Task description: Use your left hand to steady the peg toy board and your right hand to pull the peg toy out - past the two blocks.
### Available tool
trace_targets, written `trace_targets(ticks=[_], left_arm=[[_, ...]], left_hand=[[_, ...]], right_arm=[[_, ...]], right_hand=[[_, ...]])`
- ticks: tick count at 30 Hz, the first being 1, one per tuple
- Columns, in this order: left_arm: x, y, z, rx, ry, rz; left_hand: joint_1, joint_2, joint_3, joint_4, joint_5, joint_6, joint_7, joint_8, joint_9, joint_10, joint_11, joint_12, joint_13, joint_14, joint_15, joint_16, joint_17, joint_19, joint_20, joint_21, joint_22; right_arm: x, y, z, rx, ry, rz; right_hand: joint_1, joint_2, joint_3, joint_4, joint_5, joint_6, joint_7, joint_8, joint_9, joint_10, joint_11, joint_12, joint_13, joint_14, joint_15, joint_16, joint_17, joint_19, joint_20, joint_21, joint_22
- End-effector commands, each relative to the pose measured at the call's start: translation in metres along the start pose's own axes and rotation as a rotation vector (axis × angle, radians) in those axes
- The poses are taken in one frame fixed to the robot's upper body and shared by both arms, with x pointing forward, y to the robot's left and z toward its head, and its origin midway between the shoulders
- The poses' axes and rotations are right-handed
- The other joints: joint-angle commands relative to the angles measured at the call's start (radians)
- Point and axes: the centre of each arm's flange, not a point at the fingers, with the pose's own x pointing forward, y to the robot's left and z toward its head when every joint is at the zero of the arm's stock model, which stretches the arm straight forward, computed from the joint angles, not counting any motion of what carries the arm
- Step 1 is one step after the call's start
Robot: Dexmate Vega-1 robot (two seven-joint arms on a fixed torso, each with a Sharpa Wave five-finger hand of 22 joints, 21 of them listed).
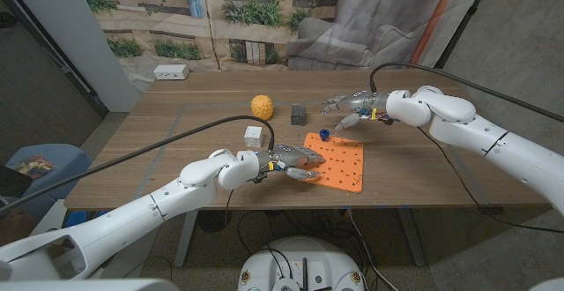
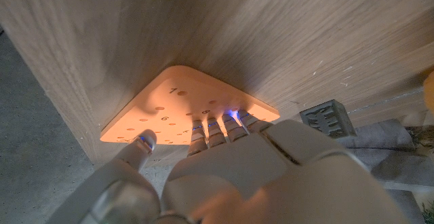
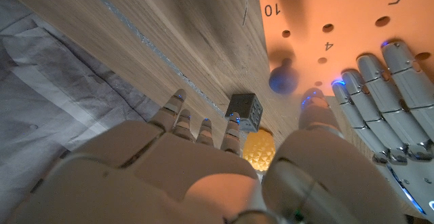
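Now: orange board (image 1: 337,160) mid-table, blue peg (image 1: 324,135) at its far-left corner | our left hand (image 1: 291,161) presses the near-left edge | right hand (image 1: 352,108) hovers open, empty | we close on the peg, pull straight up.

orange board (image 1: 339,160) (black numbers), blue peg (image 1: 324,135), yellow ball (image 1: 262,106)

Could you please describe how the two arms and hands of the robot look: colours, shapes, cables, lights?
Both arms have smooth, rounded white shells. A black cable runs along each arm to its wrist. The left hand and right hand are metallic grey, with segmented fingers. Small blue lights glow near the fingertips.
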Motion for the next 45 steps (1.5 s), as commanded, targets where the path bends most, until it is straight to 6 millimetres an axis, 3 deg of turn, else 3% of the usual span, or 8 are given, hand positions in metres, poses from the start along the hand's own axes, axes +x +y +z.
trace_targets(ticks=[1,32,38,45], left_arm=[[0.001,-0.001,-0.003,-0.002,-0.002,-0.002],[0.008,0.0,-0.008,-0.002,-0.031,-0.021],[0.008,0.0,-0.008,0.009,-0.042,-0.031],[0.008,-0.001,-0.007,0.003,-0.044,-0.031]], left_hand=[[0.013,0.096,0.001,-0.005,0.006,0.01,0.001,0.005,0.003,0.008,-0.002,0.007,0.001,0.008,-0.055,0.009,0.002,0.01,-0.153,0.003,0.004],[0.016,0.095,0.007,-0.01,0.006,0.02,0.002,0.004,0.003,0.012,-0.004,0.006,0.002,0.011,-0.054,0.009,0.001,0.015,-0.149,0.003,0.004],[0.017,0.094,0.009,-0.012,0.005,0.021,0.002,0.004,0.003,0.013,-0.004,0.007,0.002,0.012,-0.054,0.008,0.001,0.015,-0.149,0.003,0.004],[0.018,0.094,0.01,-0.015,0.005,0.022,0.002,0.003,0.003,0.015,-0.006,0.007,0.002,0.013,-0.054,0.008,0.001,0.016,-0.149,0.002,0.004]], right_arm=[[0.01,0.0,0.01,-0.071,0.03,0.027],[0.023,0.013,0.021,-0.089,0.06,0.037],[0.026,0.015,0.021,-0.091,0.069,0.037],[0.027,0.016,0.019,-0.091,0.077,0.012]], right_hand=[[0.016,0.005,0.01,-0.001,0.008,0.018,-0.007,0.011,0.005,-0.008,0.002,0.001,0.003,-0.006,0.009,0.007,0.004,0.003,0.01,0.008,0.003],[0.08,-0.007,0.034,-0.001,0.018,0.119,-0.051,0.064,0.022,0.009,-0.001,0.018,0.007,0.015,0.0,0.02,0.008,0.043,0.002,0.018,0.003],[0.098,-0.009,0.041,-0.001,0.019,0.15,-0.057,0.082,0.026,0.019,-0.005,0.021,0.007,0.022,-0.006,0.023,0.009,0.056,0.0,0.02,0.003],[0.123,-0.013,0.048,0.003,0.019,0.219,-0.077,0.118,0.034,0.038,-0.009,0.027,0.007,0.041,-0.017,0.032,0.011,0.077,-0.009,0.021,0.003]])
